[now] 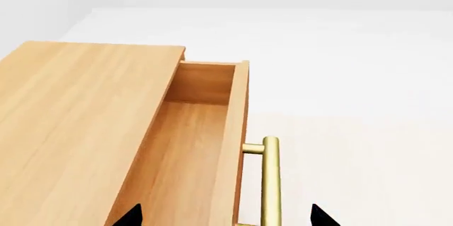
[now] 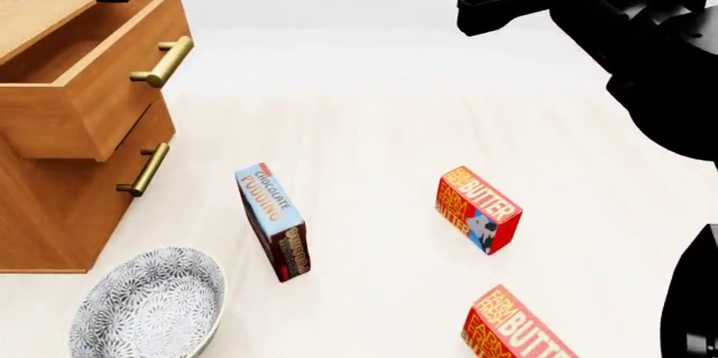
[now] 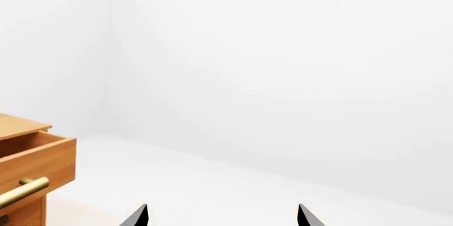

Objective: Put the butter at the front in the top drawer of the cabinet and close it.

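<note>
Left wrist view: left end effector (image 1: 225,216) spread wide, empty, above top drawer (image 1: 201,146).

We see a pale, faintly wood-grained worktop (image 2: 371,131). On it at the left stands the cabinet (image 2: 50,207). Just in front of the cabinet lies a patterned bowl (image 2: 148,307). Near the middle a chocolate pudding box (image 2: 272,222) stands on its edge. To the right lies one butter box (image 2: 479,209), and nearer us the butter (image 2: 516,329), cut by the lower edge of our view.

Red butter (image 2: 510,333) front, top drawer (image 2: 84,72) open
</note>
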Tool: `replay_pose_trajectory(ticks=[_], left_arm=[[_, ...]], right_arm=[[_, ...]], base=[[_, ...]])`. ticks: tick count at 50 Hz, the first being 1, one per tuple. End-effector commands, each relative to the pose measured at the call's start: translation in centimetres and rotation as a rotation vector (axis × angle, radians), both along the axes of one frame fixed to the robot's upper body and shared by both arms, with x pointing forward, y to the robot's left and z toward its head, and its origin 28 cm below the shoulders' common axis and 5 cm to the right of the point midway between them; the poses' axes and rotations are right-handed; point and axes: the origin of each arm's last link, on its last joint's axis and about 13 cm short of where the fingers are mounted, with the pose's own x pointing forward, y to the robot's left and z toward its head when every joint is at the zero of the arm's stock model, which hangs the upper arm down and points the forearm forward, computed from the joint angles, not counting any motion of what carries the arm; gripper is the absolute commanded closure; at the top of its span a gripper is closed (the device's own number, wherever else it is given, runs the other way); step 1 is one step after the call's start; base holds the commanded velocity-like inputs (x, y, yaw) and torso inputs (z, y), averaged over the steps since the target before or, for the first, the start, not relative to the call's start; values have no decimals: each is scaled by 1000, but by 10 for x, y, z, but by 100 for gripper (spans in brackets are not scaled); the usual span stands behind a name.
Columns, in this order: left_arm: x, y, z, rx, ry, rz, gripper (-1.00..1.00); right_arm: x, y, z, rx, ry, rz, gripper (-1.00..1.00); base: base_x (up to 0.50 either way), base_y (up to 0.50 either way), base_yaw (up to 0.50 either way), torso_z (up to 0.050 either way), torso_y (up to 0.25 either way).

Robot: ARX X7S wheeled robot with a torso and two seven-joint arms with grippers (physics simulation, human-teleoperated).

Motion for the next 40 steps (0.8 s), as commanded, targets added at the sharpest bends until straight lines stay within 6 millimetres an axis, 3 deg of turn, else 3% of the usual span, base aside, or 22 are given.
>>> replay_pose_trajectory(ticks=[1, 19, 40], left_arm=[[9, 1, -22, 34, 86, 15, -100], [12, 3, -47, 43, 200, -12, -100], [23, -22, -68, 47, 310, -224, -100]], right_arm=[[1, -1, -6, 12, 10, -1, -100], [0, -1, -6, 17, 8, -6, -100], [-4, -3, -6, 23, 10, -22, -100]], base=[[0, 0, 0, 0, 0], [0, 0, 0, 0, 0], [0, 0, 0, 0, 0]])
